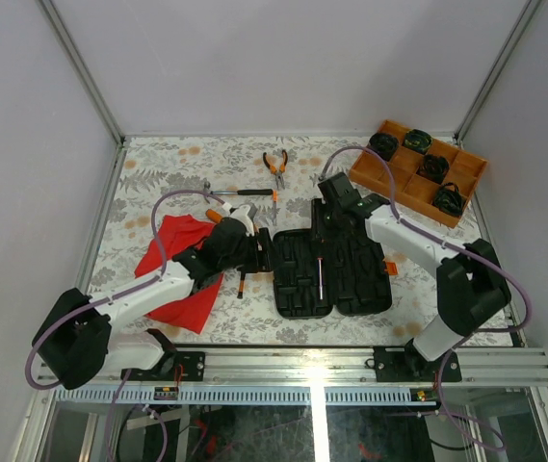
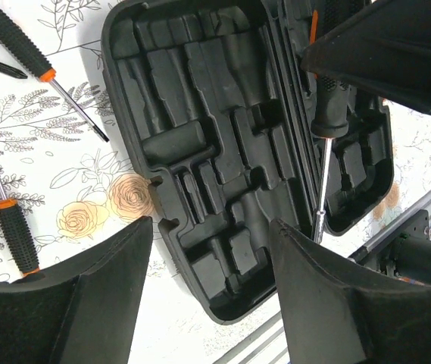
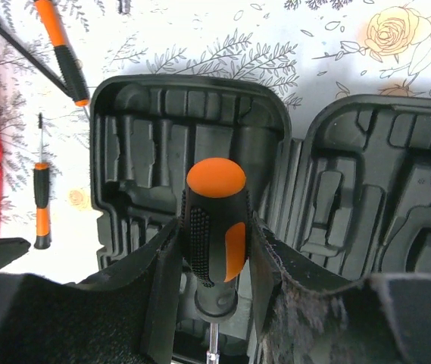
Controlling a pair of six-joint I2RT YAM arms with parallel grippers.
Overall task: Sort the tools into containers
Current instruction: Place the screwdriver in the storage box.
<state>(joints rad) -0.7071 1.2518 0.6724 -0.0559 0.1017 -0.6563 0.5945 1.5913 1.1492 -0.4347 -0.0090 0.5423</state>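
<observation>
Nearest, at the left: a red cloth [image 1: 179, 265] flat on the floral tabletop [image 1: 158, 164], partly under the left arm. Just past it, spread wide and gripping nothing: the left jaws, hanging over the left edge of the open black tool case [image 1: 298, 279]. Beside that edge, on the tabletop: a small screwdriver [image 2: 14, 227] and a second screwdriver [image 2: 26, 49]. Above the case near its hinge line, pinched at the handle by the right jaws: an orange-capped screwdriver [image 3: 215, 227], shaft pointing down. Farther back: a hammer [image 1: 240, 192], then orange-handled pliers [image 1: 275, 166]. Farthest right: an orange tray [image 1: 401, 195] of black round items.
</observation>
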